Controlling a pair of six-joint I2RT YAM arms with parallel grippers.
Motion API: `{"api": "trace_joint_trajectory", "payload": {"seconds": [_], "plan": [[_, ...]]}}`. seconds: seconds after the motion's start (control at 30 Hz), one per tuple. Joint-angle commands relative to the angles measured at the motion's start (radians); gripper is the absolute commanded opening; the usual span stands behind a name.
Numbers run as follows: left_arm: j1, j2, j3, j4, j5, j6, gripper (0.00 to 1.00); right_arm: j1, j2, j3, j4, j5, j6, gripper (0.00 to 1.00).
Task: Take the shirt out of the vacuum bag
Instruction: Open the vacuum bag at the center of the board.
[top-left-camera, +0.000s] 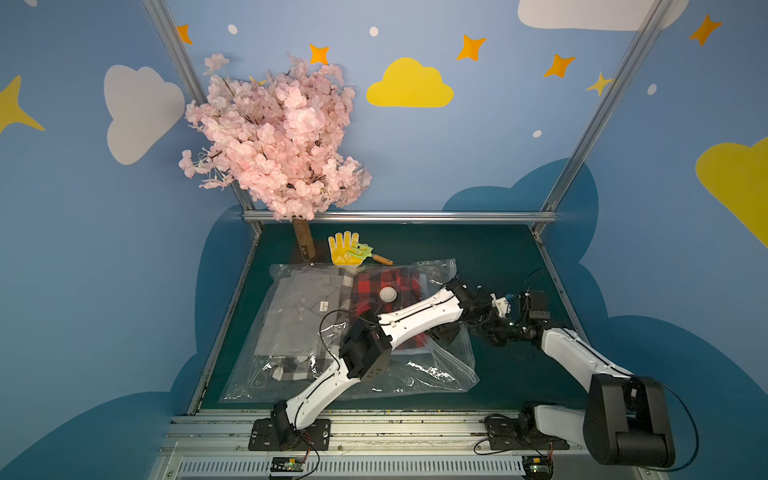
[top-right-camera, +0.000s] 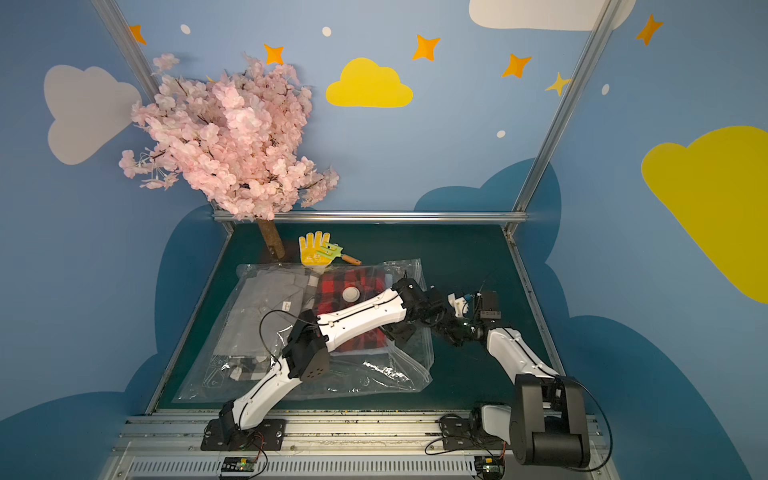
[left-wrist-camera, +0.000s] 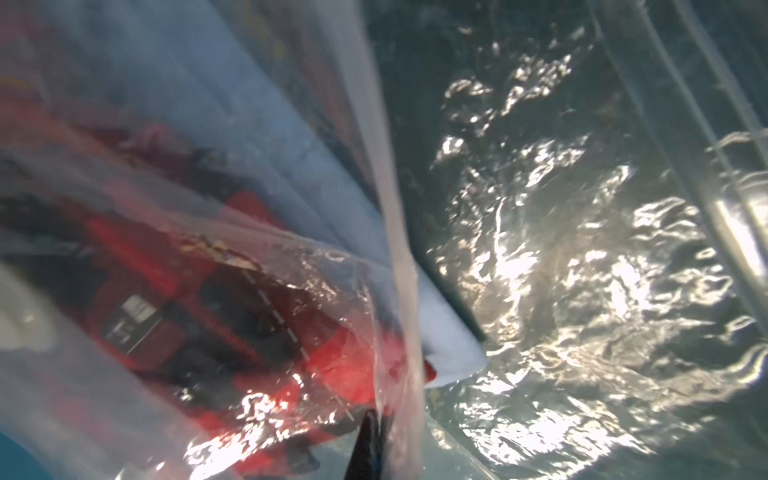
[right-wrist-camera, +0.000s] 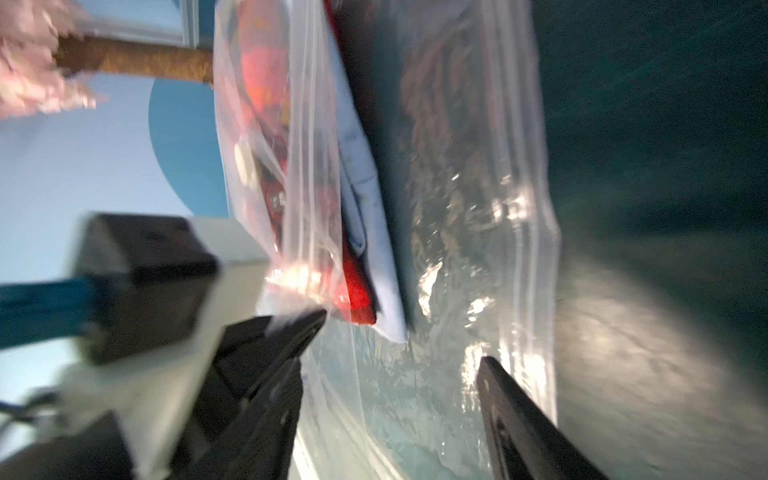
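Plastic pinched: left claw (right-wrist-camera: 309, 322) clenched on the top layer of the big clear crinkly vacuum bag (top-left-camera: 415, 374), by the red-black plaid shirt (top-left-camera: 370, 286); right claw (right-wrist-camera: 390, 365) released.

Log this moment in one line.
left gripper: shut on vacuum bag upper layer | right gripper: open at bag mouth | red plaid shirt: inside bag

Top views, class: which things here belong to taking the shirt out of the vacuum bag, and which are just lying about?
Belong: vacuum bag; red plaid shirt and grey shirt inside it; left gripper, pinching the bag; right gripper.
Lying about: blossom tree; yellow glove; small garden fork.
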Motion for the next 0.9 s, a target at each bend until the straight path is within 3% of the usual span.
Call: {"api": "trace_joint_trajectory", "payload": {"seconds": [0.0, 0.3, 0.53, 0.87], "plan": [[0.007, -0.166, -0.081, 0.059, -0.027, -0.027, 0.06, 0.088, -0.015, -0.014, 0.164, -0.064, 0.121, 0.64], [-0.003, -0.310, -0.298, 0.185, 0.000, -0.086, 0.06, 0.177, 0.175, 0.025, 0.379, -0.090, 0.215, 0.42], [-0.010, -0.351, -0.397, 0.254, 0.000, -0.114, 0.05, 0.220, 0.299, 0.172, 0.307, -0.096, 0.142, 0.41], [0.027, -0.543, -0.724, 0.476, 0.047, -0.198, 0.05, 0.312, 0.474, 0.204, 0.476, -0.060, 0.173, 0.42]]}}
